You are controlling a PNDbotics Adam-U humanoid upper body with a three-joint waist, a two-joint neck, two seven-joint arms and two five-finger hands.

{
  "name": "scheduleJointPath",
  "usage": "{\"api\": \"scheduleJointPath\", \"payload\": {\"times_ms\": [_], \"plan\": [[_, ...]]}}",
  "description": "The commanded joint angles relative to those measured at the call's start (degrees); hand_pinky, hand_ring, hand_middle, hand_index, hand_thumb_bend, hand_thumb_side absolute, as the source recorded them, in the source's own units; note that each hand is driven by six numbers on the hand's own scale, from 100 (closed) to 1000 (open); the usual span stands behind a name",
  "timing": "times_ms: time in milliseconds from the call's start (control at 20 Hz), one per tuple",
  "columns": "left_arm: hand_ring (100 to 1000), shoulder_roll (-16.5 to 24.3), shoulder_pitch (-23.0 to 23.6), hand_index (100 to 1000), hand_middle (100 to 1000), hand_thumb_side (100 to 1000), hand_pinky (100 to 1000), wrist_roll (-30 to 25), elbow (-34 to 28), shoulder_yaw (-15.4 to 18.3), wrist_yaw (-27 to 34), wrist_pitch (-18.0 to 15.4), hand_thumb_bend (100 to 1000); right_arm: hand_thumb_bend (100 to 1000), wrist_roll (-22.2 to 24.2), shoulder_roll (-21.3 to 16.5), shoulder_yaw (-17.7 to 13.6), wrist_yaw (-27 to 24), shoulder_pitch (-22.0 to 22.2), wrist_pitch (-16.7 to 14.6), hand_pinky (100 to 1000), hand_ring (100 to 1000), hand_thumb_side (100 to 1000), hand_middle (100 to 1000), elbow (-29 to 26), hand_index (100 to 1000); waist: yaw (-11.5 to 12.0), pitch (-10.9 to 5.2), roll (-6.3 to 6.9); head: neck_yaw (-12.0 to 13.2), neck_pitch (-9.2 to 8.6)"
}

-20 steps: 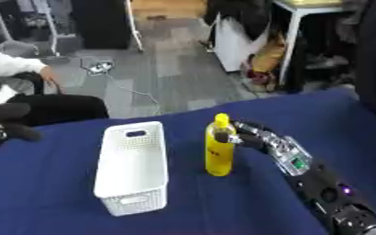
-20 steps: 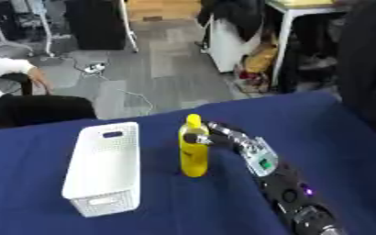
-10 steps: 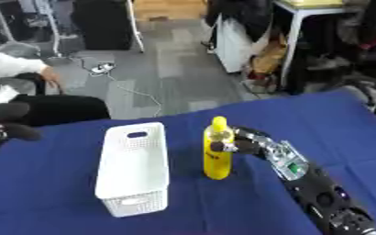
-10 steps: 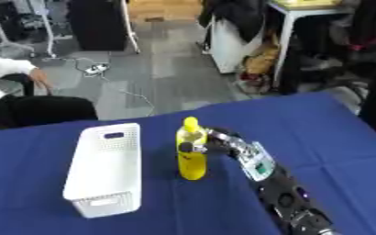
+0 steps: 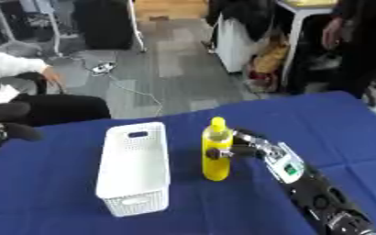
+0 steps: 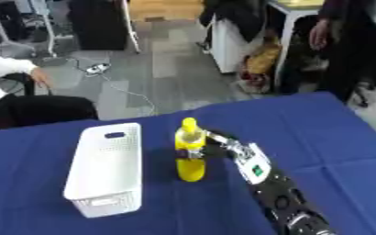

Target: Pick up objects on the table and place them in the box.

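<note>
Left eye view: right hand (image 5: 251, 146) fingers curled round upright yellow bottle (image 5: 216, 156) beside white box (image 5: 132, 166); no readable label

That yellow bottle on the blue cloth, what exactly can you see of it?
The yellow plastic-looking bottle stands upright on the blue-covered table, just right of the white perforated box and apart from it. It has a rounded body, a paler band at the shoulder and a narrow yellow cap on top. The robot's black right hand reaches in from the right, its fingers curled round the bottle's middle. The bottle's base looks to be resting on the cloth.
</note>
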Motion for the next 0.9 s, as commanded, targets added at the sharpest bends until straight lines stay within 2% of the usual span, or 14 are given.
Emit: {"api": "scheduleJointPath", "payload": {"times_ms": [50, 200, 350, 400, 450, 600, 700, 750, 800, 850, 900], "plan": [[795, 0.51, -0.86, 871, 908, 747, 667, -0.2, -0.82, 0.23, 0.36, -0.08, 269, 936, -3.82, -0.08, -0.64, 0.95, -1.05, -0.17, 924, 753, 638, 866, -0.77, 827, 0.12, -0.68, -0.07, 0.23, -0.88], [795, 0.49, -0.91, 871, 908, 748, 667, -0.25, -0.82, 0.22, 0.4, -0.07, 268, 901, -7.83, 0.41, -0.69, 0.73, -0.87, -0.32, 776, 666, 632, 799, -0.45, 770, 0.17, -0.65, -0.08, 0.23, -0.9], [795, 0.46, -0.99, 871, 908, 747, 667, -0.28, -0.82, 0.23, 0.46, -0.1, 269, 893, -14.0, 0.97, -1.24, -1.12, -0.7, -1.28, 589, 523, 582, 669, -0.39, 633, 0.24, -0.6, -0.07, 0.22, -0.92], [795, 0.45, -1.02, 871, 908, 747, 667, -0.3, -0.82, 0.23, 0.48, -0.1, 269, 888, -15.86, 1.11, -1.12, -1.76, -0.63, -1.7, 578, 514, 580, 656, -0.24, 622, 0.26, -0.59, -0.07, 0.2, -0.93], [795, 0.43, -1.05, 871, 908, 747, 668, -0.32, -0.82, 0.23, 0.5, -0.1, 269, 851, -17.79, 1.22, -1.3, -2.58, -0.6, -2.22, 489, 448, 572, 584, -0.19, 555, 0.27, -0.59, -0.07, 0.2, -0.94], [795, 0.4, -1.15, 871, 908, 747, 668, -0.37, -0.82, 0.23, 0.58, -0.08, 269, 843, -23.14, 1.53, -1.46, -5.64, -0.39, -3.4, 371, 343, 505, 473, 0.44, 460, 0.35, -0.56, -0.09, 0.21, -0.98], [795, 0.39, -1.23, 871, 908, 747, 668, -0.43, -0.82, 0.24, 0.63, -0.07, 269, 823, -25.69, 1.63, -1.68, -8.42, -0.3, -4.23, 321, 303, 487, 426, 0.84, 425, 0.39, -0.55, -0.1, 0.26, -1.01], [795, 0.4, -1.24, 871, 908, 748, 668, -0.45, -0.82, 0.25, 0.66, -0.06, 268, 787, -26.57, 1.62, -1.69, -9.86, -0.28, -4.78, 234, 240, 461, 355, 0.97, 362, 0.39, -0.55, -0.11, 0.35, -1.01], [795, 0.4, -1.25, 871, 908, 748, 668, -0.49, -0.82, 0.25, 0.68, -0.05, 268, 784, -27.24, 1.59, -1.65, -11.23, -0.23, -5.38, 227, 235, 459, 350, 1.07, 357, 0.39, -0.54, -0.12, 0.42, -1.02], [795, 0.41, -1.25, 871, 908, 749, 668, -0.52, -0.82, 0.25, 0.69, -0.04, 268, 758, -27.83, 1.54, -1.64, -12.53, -0.2, -6.01, 147, 188, 443, 303, 1.11, 315, 0.38, -0.54, -0.12, 0.55, -1.03], [795, 0.41, -1.25, 871, 908, 748, 668, -0.56, -0.82, 0.25, 0.69, -0.04, 268, 768, -28.32, 1.49, -1.59, -13.69, -0.13, -6.68, 183, 204, 448, 319, 1.15, 329, 0.38, -0.53, -0.12, 0.62, -1.04]]}}
